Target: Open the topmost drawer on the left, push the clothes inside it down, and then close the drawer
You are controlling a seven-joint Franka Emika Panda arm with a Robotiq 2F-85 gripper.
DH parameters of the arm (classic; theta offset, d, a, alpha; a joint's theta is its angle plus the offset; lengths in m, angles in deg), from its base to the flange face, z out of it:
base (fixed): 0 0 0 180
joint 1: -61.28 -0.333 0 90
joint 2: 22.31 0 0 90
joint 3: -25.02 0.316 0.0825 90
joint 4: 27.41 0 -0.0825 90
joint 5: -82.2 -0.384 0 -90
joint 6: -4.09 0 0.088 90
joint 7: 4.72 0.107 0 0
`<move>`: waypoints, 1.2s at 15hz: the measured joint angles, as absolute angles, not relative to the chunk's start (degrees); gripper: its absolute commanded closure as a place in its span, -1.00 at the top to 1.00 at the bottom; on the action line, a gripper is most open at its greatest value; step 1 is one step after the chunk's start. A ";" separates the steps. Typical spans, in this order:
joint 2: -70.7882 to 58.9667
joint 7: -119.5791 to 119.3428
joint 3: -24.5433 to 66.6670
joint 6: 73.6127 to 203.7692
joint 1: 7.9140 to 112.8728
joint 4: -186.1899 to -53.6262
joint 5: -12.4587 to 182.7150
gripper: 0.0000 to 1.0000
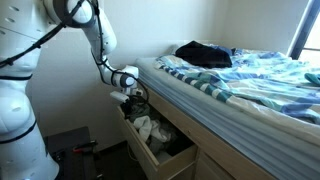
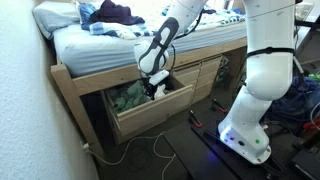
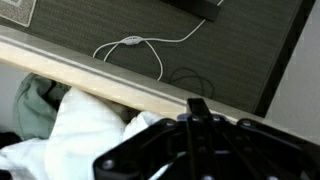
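a wooden bed with rumpled blue striped bedding (image 1: 240, 75) fills three o'clock. beneath it, the pulled-out light wooden drawer (image 2: 150, 117) holds crumpled white and green clothes (image 3: 60, 125). the black end effector (image 2: 155, 86) presses among them at the drawer's twelve o'clock; its fingers are closed.

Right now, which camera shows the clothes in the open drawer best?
In an exterior view the clothes show best, heaped in the open drawer. In an exterior view from lower down, the pincer covers part. The wrist view catches a close white and green patch.
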State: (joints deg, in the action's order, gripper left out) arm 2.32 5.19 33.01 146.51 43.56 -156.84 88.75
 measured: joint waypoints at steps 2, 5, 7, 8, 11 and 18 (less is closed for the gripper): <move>2.11 6.06 32.41 148.81 43.52 -156.85 89.59 -1.00; 2.15 9.94 30.22 155.10 42.79 -156.88 92.84 -1.00; 2.54 13.72 27.90 159.64 41.45 -156.90 95.28 -1.00; 2.95 15.38 26.64 161.52 40.56 -156.90 96.20 -1.00; 4.28 17.99 24.28 165.17 38.32 -156.87 96.73 -1.00; 1.09 18.11 22.90 160.66 32.13 -153.95 100.38 -1.00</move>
State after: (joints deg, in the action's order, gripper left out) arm 1.09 18.11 22.90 160.66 32.13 -153.95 100.38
